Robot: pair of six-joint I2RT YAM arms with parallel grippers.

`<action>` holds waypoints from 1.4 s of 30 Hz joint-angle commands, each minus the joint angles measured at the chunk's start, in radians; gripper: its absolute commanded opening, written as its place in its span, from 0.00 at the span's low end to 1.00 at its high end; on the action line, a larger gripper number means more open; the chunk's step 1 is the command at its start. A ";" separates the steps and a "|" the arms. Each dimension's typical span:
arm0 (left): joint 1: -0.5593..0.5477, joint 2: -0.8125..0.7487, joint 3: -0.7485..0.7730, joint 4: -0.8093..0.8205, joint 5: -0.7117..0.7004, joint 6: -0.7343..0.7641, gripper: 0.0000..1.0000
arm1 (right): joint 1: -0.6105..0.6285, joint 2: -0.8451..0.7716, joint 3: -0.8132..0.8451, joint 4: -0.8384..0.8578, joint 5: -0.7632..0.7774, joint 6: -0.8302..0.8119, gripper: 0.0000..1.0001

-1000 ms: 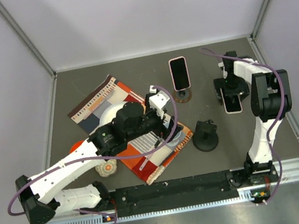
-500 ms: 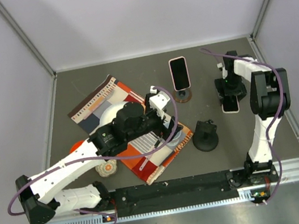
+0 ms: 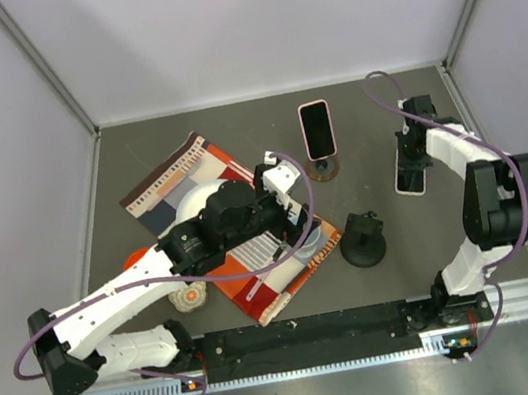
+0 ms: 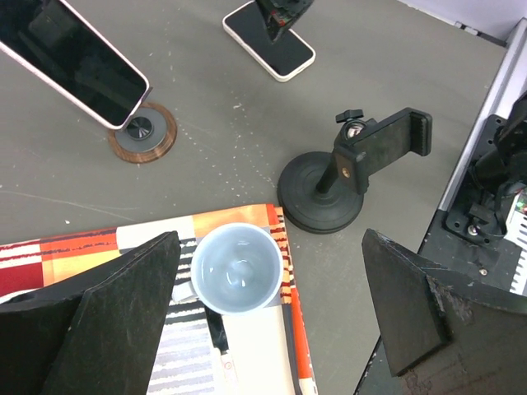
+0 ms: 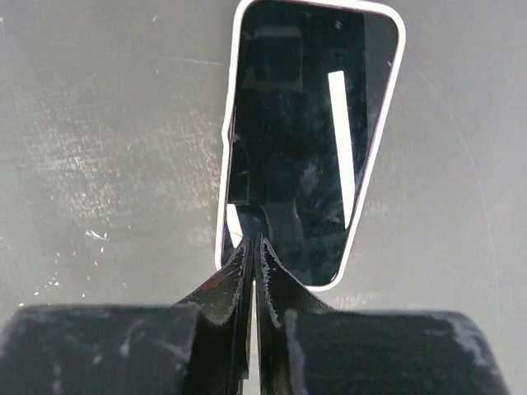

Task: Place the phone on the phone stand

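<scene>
The phone [image 3: 410, 176] [image 5: 309, 140] lies flat on the grey table at the right, screen up, in a white case. My right gripper [image 3: 409, 159] [image 5: 253, 244] is shut with nothing between its fingers, its tips over the phone's near left corner. In the left wrist view the same phone [image 4: 276, 49] shows at the top. The black phone stand [image 3: 362, 239] [image 4: 338, 181] stands empty left of and nearer than the phone, its clamp tilted. My left gripper [image 3: 294, 225] [image 4: 272, 321] is open above a white cup [image 4: 236, 267].
A second phone [image 3: 317, 130] in a pink case leans on a round wooden stand [image 4: 142, 134] at the back. A patterned cloth [image 3: 258, 280] under the left arm carries the cup. A small orange-and-white ball [image 3: 187, 295] lies by the left arm. Walls close in the table.
My right gripper went from open around the phone to shut on nothing, and the right arm's elbow swung out to the right. The phone still lies flat. The left arm has not moved.
</scene>
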 commanded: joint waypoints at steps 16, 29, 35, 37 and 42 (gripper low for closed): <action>0.009 0.028 -0.001 0.049 0.011 -0.006 0.96 | -0.052 0.224 0.391 -0.310 0.074 0.016 0.99; 0.015 0.014 0.001 0.046 0.040 -0.006 0.96 | -0.093 0.384 0.509 -0.441 -0.023 0.040 0.99; 0.015 0.000 -0.001 0.046 0.051 -0.007 0.96 | -0.093 0.387 0.509 -0.421 -0.049 0.067 0.99; 0.015 -0.004 -0.001 0.043 0.054 -0.007 0.96 | -0.093 0.387 0.513 -0.421 -0.051 0.074 0.99; 0.015 -0.009 -0.001 0.044 0.054 -0.007 0.96 | -0.095 0.395 0.508 -0.416 -0.032 0.086 0.99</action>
